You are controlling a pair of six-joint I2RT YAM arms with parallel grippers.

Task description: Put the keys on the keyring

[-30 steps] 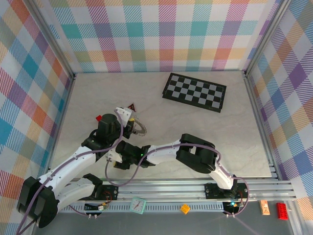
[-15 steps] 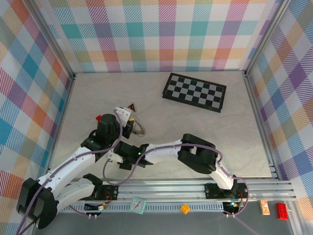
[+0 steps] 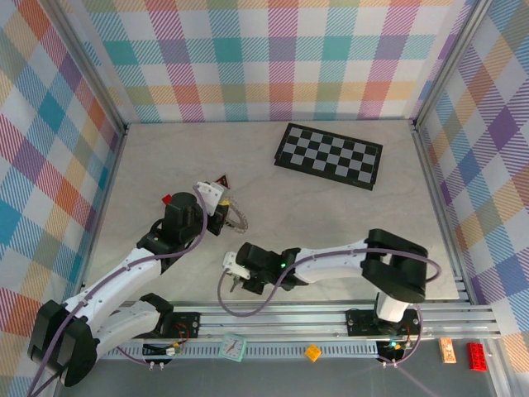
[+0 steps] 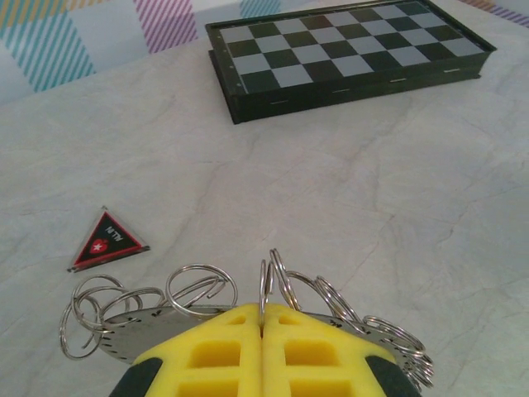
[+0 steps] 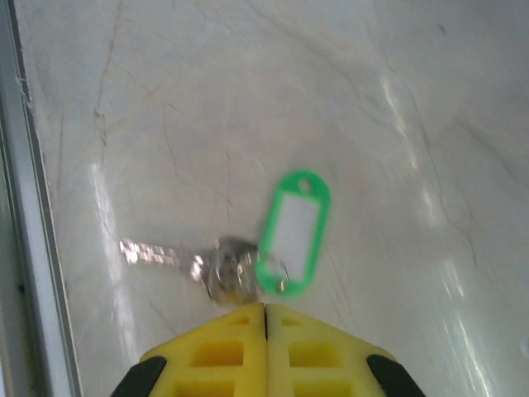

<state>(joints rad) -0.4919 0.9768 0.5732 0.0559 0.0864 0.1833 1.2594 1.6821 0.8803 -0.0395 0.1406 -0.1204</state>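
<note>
Left gripper (image 4: pixel 263 313) clamped on the keyring (image 4: pixel 128 331). Right gripper (image 5: pixel 264 313), fingers together, at the green-tagged key (image 5: pixel 223 271); hold unclear to us. Next, we judge: threading it on.

L arm (image 3: pixel 124 277), R arm (image 3: pixel 331 258) showing white shells, black joints, purple cables (image 3: pixel 221 299) trailing; fingers (image 4: pixel 219 351) showing yellow w/ square cut-outs.

key (image 5: pixel 153 252): shiny metal | tag (image 5: pixel 296 236): green plast., glossy | table (image 5: pixel 248 83): smooth, glossy, marble-look | keyring (image 4: pixel 140 321): shiny gry metal
</note>
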